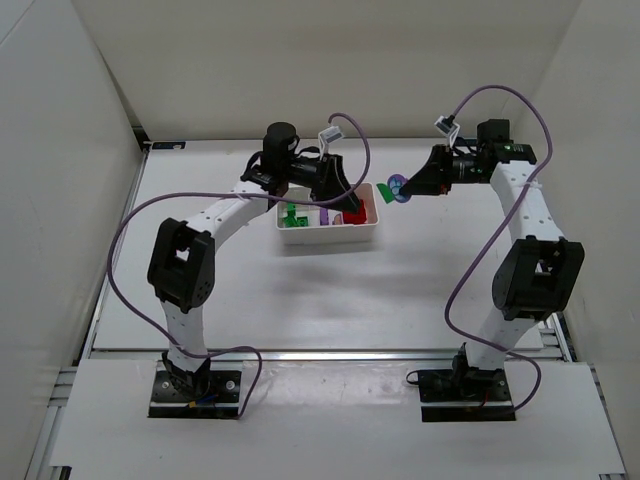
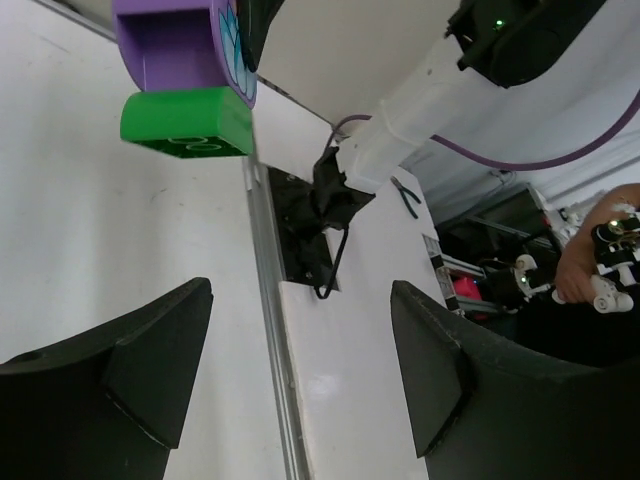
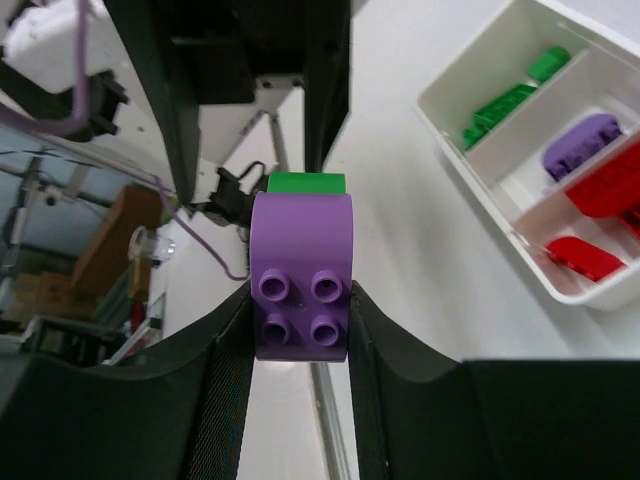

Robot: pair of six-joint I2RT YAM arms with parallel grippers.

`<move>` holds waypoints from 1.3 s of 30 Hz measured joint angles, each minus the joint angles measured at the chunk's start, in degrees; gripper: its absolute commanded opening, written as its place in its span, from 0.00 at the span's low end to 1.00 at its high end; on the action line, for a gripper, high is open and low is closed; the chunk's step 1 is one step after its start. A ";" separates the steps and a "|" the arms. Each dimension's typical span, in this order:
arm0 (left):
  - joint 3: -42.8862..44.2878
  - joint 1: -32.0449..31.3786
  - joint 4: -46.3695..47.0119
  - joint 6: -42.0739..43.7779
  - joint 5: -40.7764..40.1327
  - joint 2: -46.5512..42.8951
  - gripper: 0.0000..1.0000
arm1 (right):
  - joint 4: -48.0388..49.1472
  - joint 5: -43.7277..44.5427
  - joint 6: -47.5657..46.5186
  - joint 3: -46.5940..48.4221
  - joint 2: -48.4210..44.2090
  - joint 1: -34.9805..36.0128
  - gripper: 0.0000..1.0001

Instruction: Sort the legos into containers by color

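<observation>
My right gripper (image 1: 408, 186) (image 3: 300, 305) is shut on a stack of a purple lego (image 3: 300, 270) with a green lego (image 3: 306, 183) stuck on its far end, held in the air just right of the white tray (image 1: 330, 243). The same stack shows in the left wrist view as purple (image 2: 175, 40) over green (image 2: 185, 122). My left gripper (image 1: 346, 197) (image 2: 300, 290) is open and empty, above the tray's right end, its jaws pointing toward the stack. The tray (image 3: 500, 200) holds green legos (image 3: 505, 105), a purple lego (image 3: 583, 145) and red legos (image 3: 600, 190) in separate compartments.
White walls enclose the table on the left, back and right. Purple cables loop over both arms. The right arm's base plate (image 1: 470, 385) and the table's front rail lie below.
</observation>
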 measured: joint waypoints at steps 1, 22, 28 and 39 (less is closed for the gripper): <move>-0.33 -0.20 1.36 -1.25 0.72 0.00 0.82 | 0.55 -0.96 0.66 0.22 0.15 0.35 0.00; 2.97 0.02 0.13 -0.31 -1.38 0.74 0.80 | 4.74 -6.73 7.30 -1.42 0.11 8.31 0.00; 4.42 0.02 -1.11 0.76 -1.88 0.79 0.72 | 5.20 -6.56 7.30 -1.42 0.11 8.63 0.00; 4.44 -0.50 -3.30 1.01 -1.75 1.75 0.55 | 4.87 -2.08 5.01 -1.03 0.13 9.29 0.00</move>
